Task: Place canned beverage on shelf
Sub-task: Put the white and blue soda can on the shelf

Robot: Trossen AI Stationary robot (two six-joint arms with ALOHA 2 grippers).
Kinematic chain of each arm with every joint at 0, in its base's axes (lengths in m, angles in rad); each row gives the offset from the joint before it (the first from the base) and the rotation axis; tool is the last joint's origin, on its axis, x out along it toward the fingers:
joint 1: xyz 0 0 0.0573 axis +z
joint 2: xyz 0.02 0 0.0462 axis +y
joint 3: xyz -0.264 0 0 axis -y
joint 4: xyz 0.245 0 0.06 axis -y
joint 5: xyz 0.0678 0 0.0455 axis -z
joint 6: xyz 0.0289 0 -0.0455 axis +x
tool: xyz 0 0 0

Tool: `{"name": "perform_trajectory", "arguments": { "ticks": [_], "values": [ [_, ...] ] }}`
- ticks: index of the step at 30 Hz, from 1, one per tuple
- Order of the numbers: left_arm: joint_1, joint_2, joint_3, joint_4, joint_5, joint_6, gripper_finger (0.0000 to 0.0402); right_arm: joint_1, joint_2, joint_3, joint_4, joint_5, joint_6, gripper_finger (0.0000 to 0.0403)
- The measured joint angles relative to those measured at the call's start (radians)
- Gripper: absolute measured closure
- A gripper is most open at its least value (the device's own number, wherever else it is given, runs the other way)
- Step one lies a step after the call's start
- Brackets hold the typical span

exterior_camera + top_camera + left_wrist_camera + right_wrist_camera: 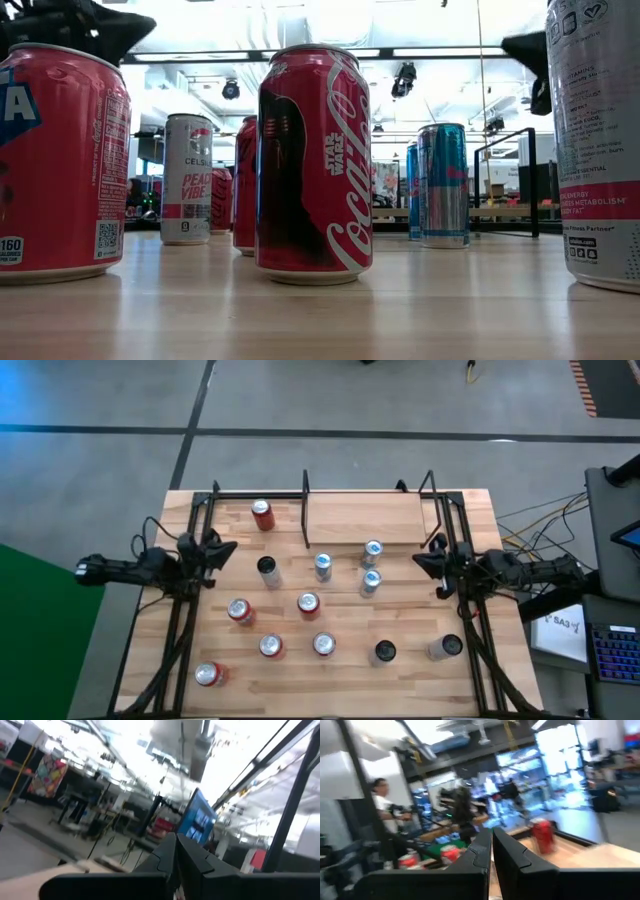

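Several cans stand upright on the plank table: red ones [308, 604] [239, 611], blue-and-silver ones [323, 566] [372, 552] [370, 582], white-silver ones with black tops [267, 567] [385, 652] and a silver one [445, 648]. The shelf [370, 518], a light board in a black frame, stands at the far edge with no can on the board. A red can [262, 515] stands just left of it. My left gripper [232, 547] hovers shut at the table's left, and my right gripper [418, 559] hovers shut at its right. Both are empty, with fingertips together in their wrist views [175, 851] [491, 845].
More red cans stand near the front [271, 647] [324, 645] [209, 675]. In the low view a large red can [312, 165] fills the middle. The shelf's black posts [306, 510] [432, 490] rise at the back. A person [380, 800] shows beyond the table.
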Motion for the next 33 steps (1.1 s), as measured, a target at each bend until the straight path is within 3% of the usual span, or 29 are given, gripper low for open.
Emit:
{"name": "perform_trajectory", "arguments": {
  "ticks": [11, 20, 27, 33],
  "values": [
    [0.000, 0.121, 0.000, 0.203, 0.004, -0.001, 0.0402, 0.000, 0.127, 0.132, -0.121, 0.026, 0.093, 0.0394],
    [0.000, 0.311, 0.000, 0.372, 0.011, -0.062, 0.0402, 0.000, 0.217, 0.261, -0.250, 0.020, 0.155, 0.0394],
    [-0.004, 0.483, 0.001, 0.504, 0.012, -0.060, 0.0402, 0.000, 0.294, 0.415, -0.454, -0.009, 0.155, 0.0394],
    [-0.003, 0.613, 0.075, 0.493, 0.052, -0.017, 0.0402, 0.000, 0.358, 0.486, -0.476, -0.009, 0.151, 0.0394]
  ]
}}
